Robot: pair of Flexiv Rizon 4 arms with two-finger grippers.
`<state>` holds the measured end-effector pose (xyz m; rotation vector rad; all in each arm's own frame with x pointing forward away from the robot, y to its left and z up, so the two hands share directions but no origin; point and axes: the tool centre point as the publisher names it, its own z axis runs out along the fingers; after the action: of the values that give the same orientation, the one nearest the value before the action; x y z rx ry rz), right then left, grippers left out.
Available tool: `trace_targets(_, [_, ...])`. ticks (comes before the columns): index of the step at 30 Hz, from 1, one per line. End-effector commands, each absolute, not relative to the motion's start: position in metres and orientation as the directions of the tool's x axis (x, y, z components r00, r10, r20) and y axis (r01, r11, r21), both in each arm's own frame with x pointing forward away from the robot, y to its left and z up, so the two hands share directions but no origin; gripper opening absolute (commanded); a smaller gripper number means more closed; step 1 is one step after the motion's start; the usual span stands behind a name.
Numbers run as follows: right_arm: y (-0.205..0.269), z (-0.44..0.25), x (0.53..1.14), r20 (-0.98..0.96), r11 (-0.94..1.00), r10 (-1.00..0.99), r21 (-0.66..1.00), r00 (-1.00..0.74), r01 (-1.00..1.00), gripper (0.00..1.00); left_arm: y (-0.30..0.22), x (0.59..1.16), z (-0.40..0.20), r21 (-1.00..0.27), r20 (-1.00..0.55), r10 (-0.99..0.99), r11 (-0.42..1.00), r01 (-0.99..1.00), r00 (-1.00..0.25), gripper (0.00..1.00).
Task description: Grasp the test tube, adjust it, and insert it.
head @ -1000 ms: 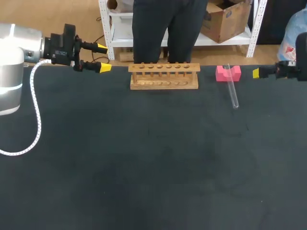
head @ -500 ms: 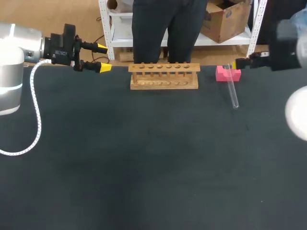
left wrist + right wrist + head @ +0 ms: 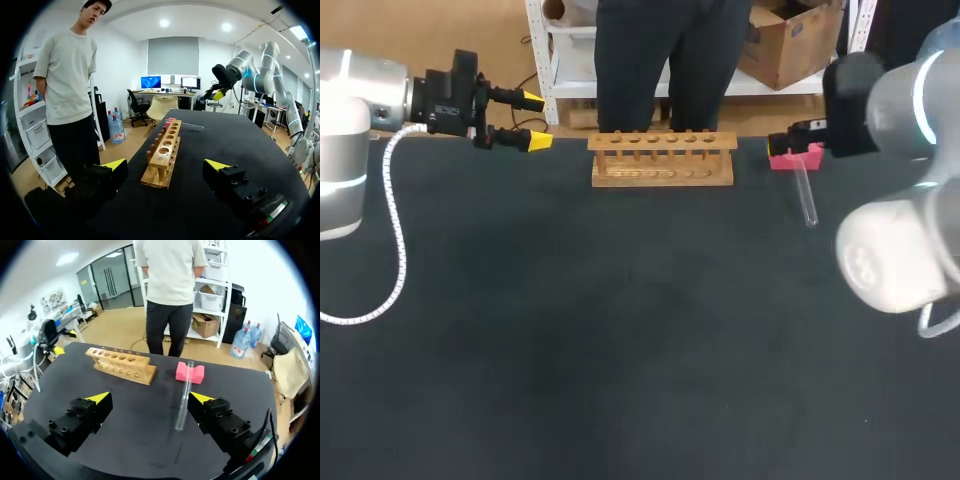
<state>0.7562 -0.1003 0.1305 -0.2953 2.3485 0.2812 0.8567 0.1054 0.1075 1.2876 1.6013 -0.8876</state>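
Note:
The clear test tube (image 3: 806,195) lies on the black table, its open end propped on a pink block (image 3: 802,157). In the right wrist view the tube (image 3: 183,395) lies ahead of my open right gripper (image 3: 150,397), close to one finger, with the pink block (image 3: 190,372) beyond it. From above, my right gripper (image 3: 790,138) hovers over the block, with nothing in it. The wooden rack (image 3: 662,158) with a row of holes stands at the back middle. My left gripper (image 3: 535,120) is open at the back left, pointing at the rack (image 3: 165,152).
My bulky right arm (image 3: 895,200) covers the table's right side. In the left wrist view my left gripper (image 3: 166,164) frames the rack's near end, and my right gripper (image 3: 218,92) shows high beyond the far pink block (image 3: 170,121).
My right arm has swung in from the right edge toward the pink block and the tube's raised end. The left arm, rack and tube have stayed put.

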Motion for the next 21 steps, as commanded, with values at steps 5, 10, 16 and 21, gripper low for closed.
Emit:
trace_targets(5, [-0.117, 0.105, 0.785, -0.681, 0.961, -0.121, -0.262, -0.722, 0.086, 1.0, 0.106, 0.857, 0.107, -0.007, -0.931, 0.355, 0.209, 0.978, -0.082, 1.0])
trace_targets(10, [-0.133, 0.09, 0.802, -0.667, 0.959, -0.151, -0.278, -0.73, 0.055, 1.0, 0.106, 0.857, 0.107, -0.007, -0.931, 0.355, 0.209, 0.978, -0.082, 1.0])
trace_targets(16, [-0.143, 0.074, 0.815, -0.658, 0.962, -0.18, -0.273, -0.732, 0.009, 1.0, 0.106, 0.857, 0.107, -0.007, -0.931, 0.355, 0.209, 0.978, -0.082, 1.0])
trace_targets(21, [-0.145, 0.061, 0.823, -0.654, 0.979, -0.163, -0.199, -0.739, -0.04, 1.0, 0.106, 0.857, 0.107, -0.007, -0.931, 0.355, 0.209, 0.978, -0.082, 1.0])
